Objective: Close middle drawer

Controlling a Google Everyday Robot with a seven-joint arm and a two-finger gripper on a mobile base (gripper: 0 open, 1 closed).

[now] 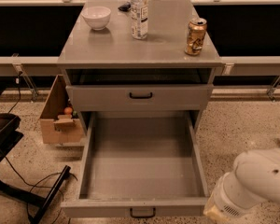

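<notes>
The middle drawer is pulled far out of the grey cabinet. Its long shallow tray is empty. Its low front panel with a small black handle lies at the bottom edge of the view. Above it, the taller-fronted drawer with a similar black handle sits nearly flush. My white arm comes in from the lower right. My gripper is at the bottom edge, just right of the drawer's front right corner, and mostly cut off.
On the cabinet top stand a white bowl, a clear bottle and a gold can. A cardboard box sits on the floor to the left. A black chair base and cables lie at the lower left.
</notes>
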